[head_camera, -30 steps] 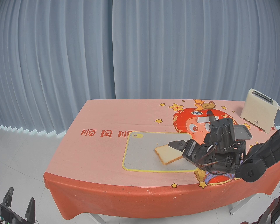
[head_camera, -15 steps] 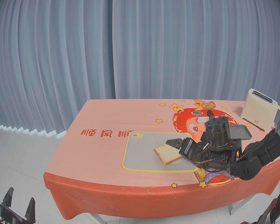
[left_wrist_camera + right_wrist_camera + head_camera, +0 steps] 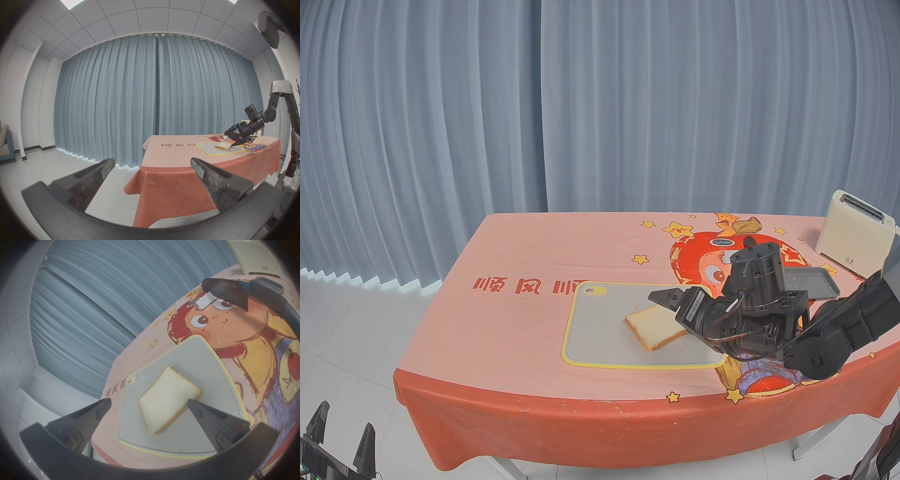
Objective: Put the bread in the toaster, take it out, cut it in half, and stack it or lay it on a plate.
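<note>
- Right gripper (image 3: 148,402) spread wide, empty, hovering over the bread (image 3: 653,326) on the cutting board (image 3: 600,331).
- Lower it, straddle opposite edges, pinch gently (soft slice), then probably carry it far right to the toaster (image 3: 855,234).

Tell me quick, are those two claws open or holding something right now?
Left gripper: open, empty, off to the side of the table.
Right gripper: open, empty, over the bread on the cutting board.
</note>
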